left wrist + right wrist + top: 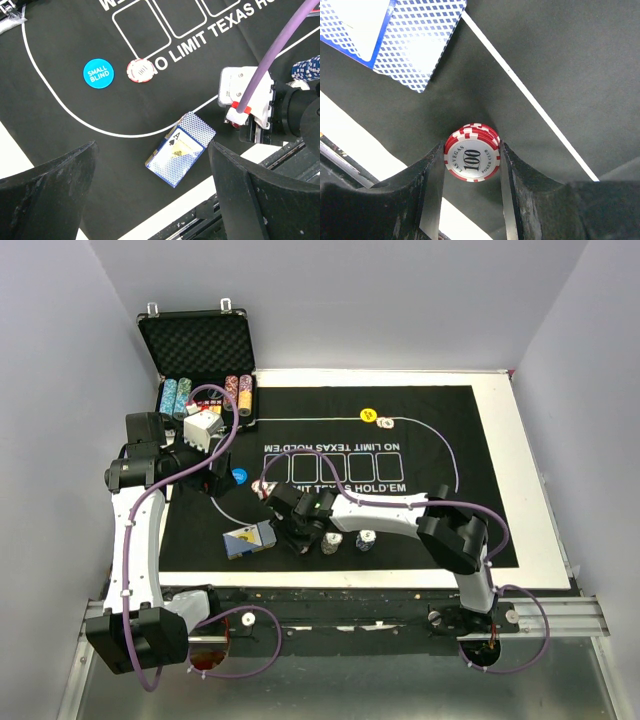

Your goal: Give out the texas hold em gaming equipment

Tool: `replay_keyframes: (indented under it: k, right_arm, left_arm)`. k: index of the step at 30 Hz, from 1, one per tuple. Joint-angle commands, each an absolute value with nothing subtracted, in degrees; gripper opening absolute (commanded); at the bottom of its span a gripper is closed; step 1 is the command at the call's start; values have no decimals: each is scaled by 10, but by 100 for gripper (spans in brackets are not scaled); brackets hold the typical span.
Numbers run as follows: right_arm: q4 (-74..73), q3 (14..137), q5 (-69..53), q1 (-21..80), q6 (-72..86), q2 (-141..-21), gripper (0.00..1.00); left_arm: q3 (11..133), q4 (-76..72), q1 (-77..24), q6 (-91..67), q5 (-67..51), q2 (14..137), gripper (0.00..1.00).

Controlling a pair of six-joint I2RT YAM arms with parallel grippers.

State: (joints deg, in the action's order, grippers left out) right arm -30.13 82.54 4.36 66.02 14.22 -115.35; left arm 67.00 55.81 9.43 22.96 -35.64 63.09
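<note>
At the far left corner of the tabletop the metal case (190, 340) stands open, with rows of chips (205, 395) in its tray. Just in front of it the left gripper (152, 150) hangs above the left end of the black mat (440, 450), its fingers (50, 195) spread wide with nothing between them. Beneath it, inside the white oval line, the blue button (98, 73) marked SMALL BLIND lies flat, and a single red-and-white chip (140, 70) lies a little to its right, on the printed lettering. Near the mat's near edge, left of centre, the pack of blue-backed cards (181, 149) lies flat and skewed, an ace showing on its face. Just right of the pack the right gripper (472, 150) is low at the mat, its fingers pressed against both sides of a short stack of red chips (471, 164) marked 100; whether the stack is off the mat cannot be told. Right of that gripper two more chip stacks (330, 543) (366, 539) stand side by side along the near edge. Toward the far edge, around the middle, the yellow button (368, 413) lies with a small pale chip (385, 421) just beside it.
</note>
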Motion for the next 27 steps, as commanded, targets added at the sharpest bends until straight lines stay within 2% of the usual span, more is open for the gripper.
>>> replay_keyframes:
  k: [1,11,27]
  right_arm:
    - [-314,846,40,664,153,-1124,40]
    - [-335,861,82,653,149,-1091,39]
    - [-359,692,136,378,193,-924,39]
  left_arm:
    - [666,556,98,237,-367,620,99]
    - [668,558,99,238,-367,619,99]
    - [678,562,99,241,-367,621,99]
